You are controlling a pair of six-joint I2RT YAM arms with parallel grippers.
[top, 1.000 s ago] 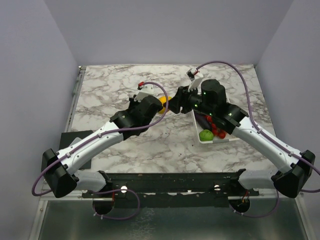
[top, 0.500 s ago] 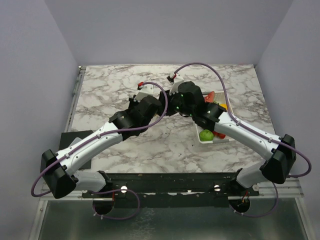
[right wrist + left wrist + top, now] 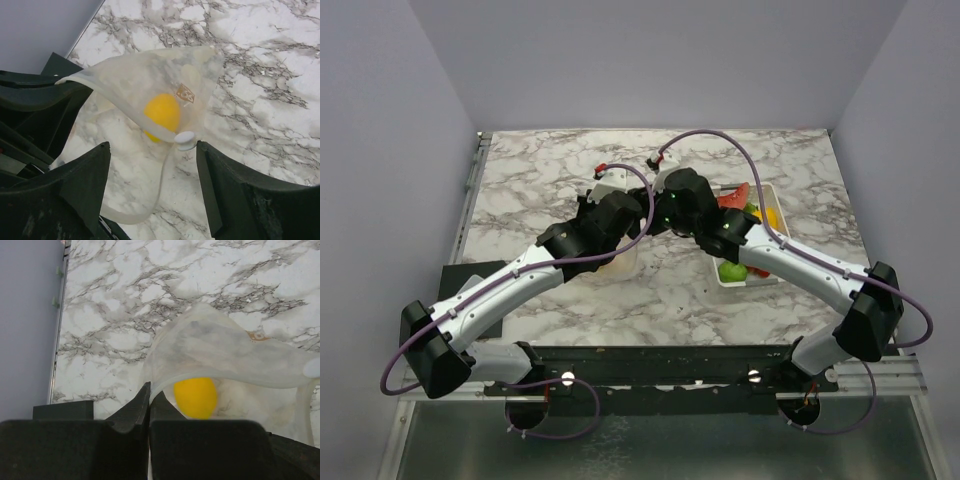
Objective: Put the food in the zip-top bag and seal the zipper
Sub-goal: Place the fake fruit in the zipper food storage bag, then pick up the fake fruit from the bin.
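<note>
The clear zip-top bag (image 3: 220,347) hangs open from my left gripper (image 3: 149,392), which is shut on its whitish zipper rim (image 3: 167,383). A yellow lemon (image 3: 195,397) lies inside the bag. In the right wrist view the bag (image 3: 145,80) holds the lemon (image 3: 162,112), with a small white knob (image 3: 184,140) at its mouth. My right gripper (image 3: 152,150) is open and empty just over the mouth. In the top view the two grippers, left (image 3: 623,222) and right (image 3: 662,208), meet mid-table, with the bag (image 3: 623,262) below them.
A white basket (image 3: 778,205) stands to the right of the bag. It holds a red watermelon slice (image 3: 732,195), a green lime (image 3: 732,270), a yellow piece (image 3: 770,215) and red berries (image 3: 758,271). A dark block (image 3: 62,410) lies left of the left gripper.
My right arm swung left from the basket to the bag with a yellow piece. The lemon now lies in the bag and the right gripper is open. The left arm held still.
</note>
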